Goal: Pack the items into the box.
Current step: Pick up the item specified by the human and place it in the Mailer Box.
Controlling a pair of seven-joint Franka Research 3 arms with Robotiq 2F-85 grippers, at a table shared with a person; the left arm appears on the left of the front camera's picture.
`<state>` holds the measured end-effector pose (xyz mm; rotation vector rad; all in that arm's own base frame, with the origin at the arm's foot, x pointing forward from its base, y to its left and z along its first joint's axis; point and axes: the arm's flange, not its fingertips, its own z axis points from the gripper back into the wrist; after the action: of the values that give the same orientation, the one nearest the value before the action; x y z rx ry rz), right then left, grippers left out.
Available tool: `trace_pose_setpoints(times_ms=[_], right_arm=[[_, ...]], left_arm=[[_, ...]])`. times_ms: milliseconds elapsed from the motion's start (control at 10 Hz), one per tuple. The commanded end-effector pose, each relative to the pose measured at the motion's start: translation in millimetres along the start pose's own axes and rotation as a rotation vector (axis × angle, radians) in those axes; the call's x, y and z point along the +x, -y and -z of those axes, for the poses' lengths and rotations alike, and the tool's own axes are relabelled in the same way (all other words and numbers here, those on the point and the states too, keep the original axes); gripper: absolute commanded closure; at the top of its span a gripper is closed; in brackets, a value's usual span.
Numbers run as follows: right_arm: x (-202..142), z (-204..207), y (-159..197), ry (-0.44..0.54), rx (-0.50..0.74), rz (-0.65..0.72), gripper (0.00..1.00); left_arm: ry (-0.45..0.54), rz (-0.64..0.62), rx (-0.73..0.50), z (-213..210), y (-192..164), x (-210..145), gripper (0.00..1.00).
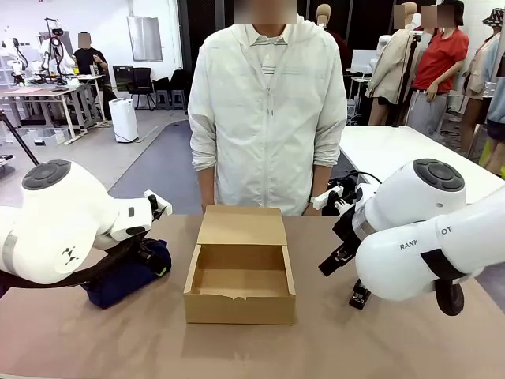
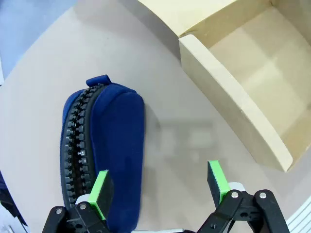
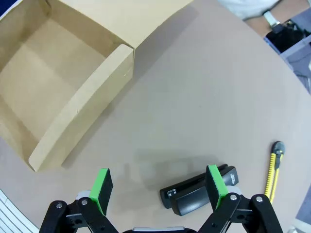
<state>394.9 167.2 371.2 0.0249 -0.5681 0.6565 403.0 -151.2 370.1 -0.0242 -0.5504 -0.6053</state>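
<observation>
The brown cardboard box stands open and empty mid-table, its flap lid folded back toward the person. To its left lies the navy zip pouch, partly behind my left arm. In the left wrist view my left gripper hovers open above the table, one finger over the pouch and the box wall to the right. The black stapler-like tool lies right of the box. My right gripper hangs open above the table, with the tool under its right finger.
A yellow-and-black utility knife lies on the table beyond the tool. A person in a pale jacket stands at the far edge behind the box. Bare tabletop stretches in front of the box.
</observation>
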Motion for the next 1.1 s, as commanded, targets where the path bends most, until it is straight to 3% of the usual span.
trace_pose_setpoints(times_ms=[0,800,900,1000], right_arm=[[0.0,0.0,0.0,0.000,0.000,0.001,0.00],[0.0,0.0,0.0,0.000,0.000,0.000,0.00],[5.5,-18.1,14.0,-0.017,0.142,0.010,0.00],[13.4,-49.2,28.1,-0.027,0.206,0.158,0.00]], left_arm=[[0.001,0.000,0.000,-0.3,0.0,0.1,0.00],[0.000,0.000,0.000,0.0,0.0,0.0,0.00],[0.009,0.003,-0.023,-17.5,-1.3,9.8,0.00],[-0.025,-0.066,-0.139,-44.4,-6.3,14.6,0.00]])
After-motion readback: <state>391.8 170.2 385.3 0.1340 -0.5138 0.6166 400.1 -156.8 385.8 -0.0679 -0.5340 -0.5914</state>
